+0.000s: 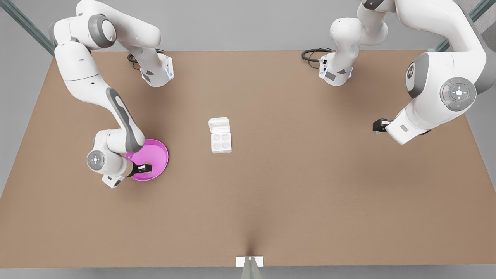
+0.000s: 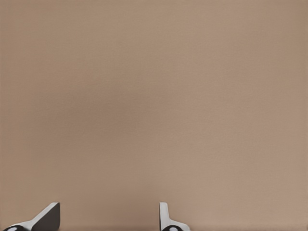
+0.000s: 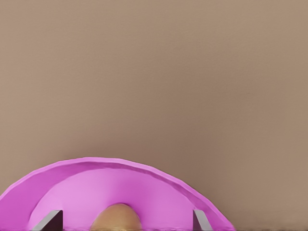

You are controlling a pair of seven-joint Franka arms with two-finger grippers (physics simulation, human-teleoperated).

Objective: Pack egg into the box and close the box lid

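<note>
The egg (image 3: pixel 116 217) is a smooth tan-brown oval lying in the pink plate (image 3: pixel 77 185), with the right gripper (image 3: pixel 126 221) straddling it: its two dark fingers stand wide apart, one on each side, and neither touches the shell. In the front view this right gripper (image 1: pixel 147 168) reaches over the plate (image 1: pixel 157 153) at that view's left, its arm bent low over the desk (image 1: pixel 294 186). The box (image 1: pixel 221 141) sits mid-desk, well apart from the plate, four round cups bare, and the box lid (image 1: pixel 219 125) stands open, tilted up. The left gripper (image 2: pixel 108 216) waits at the front view's right, fingers spread and holding nothing above bare desk.
</note>
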